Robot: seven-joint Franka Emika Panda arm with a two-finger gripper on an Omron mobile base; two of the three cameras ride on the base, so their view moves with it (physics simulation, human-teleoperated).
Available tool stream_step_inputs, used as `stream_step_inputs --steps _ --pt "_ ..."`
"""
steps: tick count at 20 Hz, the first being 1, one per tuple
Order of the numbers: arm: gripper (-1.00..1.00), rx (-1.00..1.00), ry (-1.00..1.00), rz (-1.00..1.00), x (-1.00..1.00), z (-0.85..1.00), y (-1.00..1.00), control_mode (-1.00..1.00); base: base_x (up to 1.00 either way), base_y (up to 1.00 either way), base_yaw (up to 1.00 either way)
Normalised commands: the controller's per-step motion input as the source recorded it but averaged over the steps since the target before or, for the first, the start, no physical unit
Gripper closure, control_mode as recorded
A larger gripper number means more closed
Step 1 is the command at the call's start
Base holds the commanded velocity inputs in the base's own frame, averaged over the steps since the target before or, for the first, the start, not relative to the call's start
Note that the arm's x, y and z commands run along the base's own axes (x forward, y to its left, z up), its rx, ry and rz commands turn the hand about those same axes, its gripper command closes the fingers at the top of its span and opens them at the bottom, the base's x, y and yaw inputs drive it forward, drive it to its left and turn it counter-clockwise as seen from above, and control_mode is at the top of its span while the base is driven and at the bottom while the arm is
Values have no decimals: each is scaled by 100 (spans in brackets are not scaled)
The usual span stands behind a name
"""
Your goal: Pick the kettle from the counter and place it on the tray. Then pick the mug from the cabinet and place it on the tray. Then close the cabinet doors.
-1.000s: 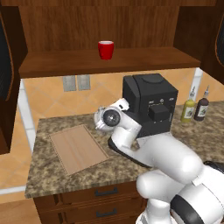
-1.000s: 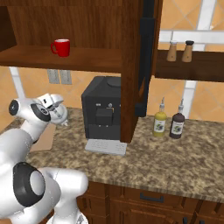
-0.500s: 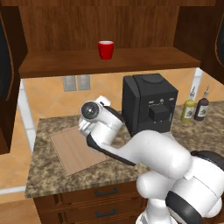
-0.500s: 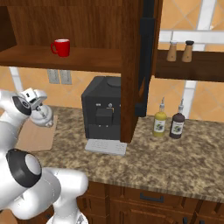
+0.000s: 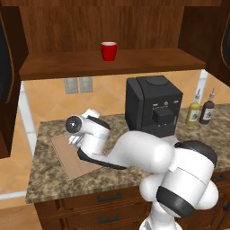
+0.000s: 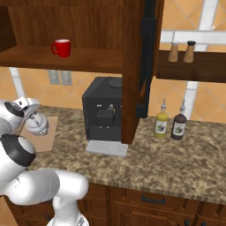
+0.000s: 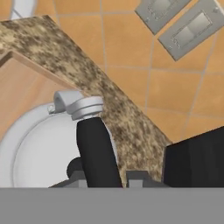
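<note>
Silver kettle [image 6: 37,125] over wooden tray [image 6: 44,137]; my end effector [image 7: 105,174] clamped on its black handle [image 7: 97,153]; red mug [image 5: 108,50] on cabinet shelf [image 5: 134,63].

kettle [image 7: 39,144] looks like smooth brushed metal with a matt black handle, tray [image 5: 67,155] is plain light wood, counter [image 6: 185,154] speckled polished granite, mug [image 5: 108,50] glossy red, cabinet [image 5: 90,27] dark grainy wood

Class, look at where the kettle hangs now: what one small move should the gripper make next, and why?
Probably lower it straight down. The gripper is shut on the kettle by its black handle, and the kettle appears to hang above the tray, so setting it down before opening seems right.
</note>
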Motion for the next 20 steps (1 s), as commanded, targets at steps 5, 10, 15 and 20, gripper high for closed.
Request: stream_step_inputs --steps 5,10,15,20 --pt "100 0 0 0 20 -30 14 -100 0 0 0" --pt "100 0 0 0 37 -18 15 -100 0 0 0" --pt "100 0 1 0 34 -10 21 -100 0 0 0" --pt "100 0 6 0 20 -3 34 -100 0 0 0"
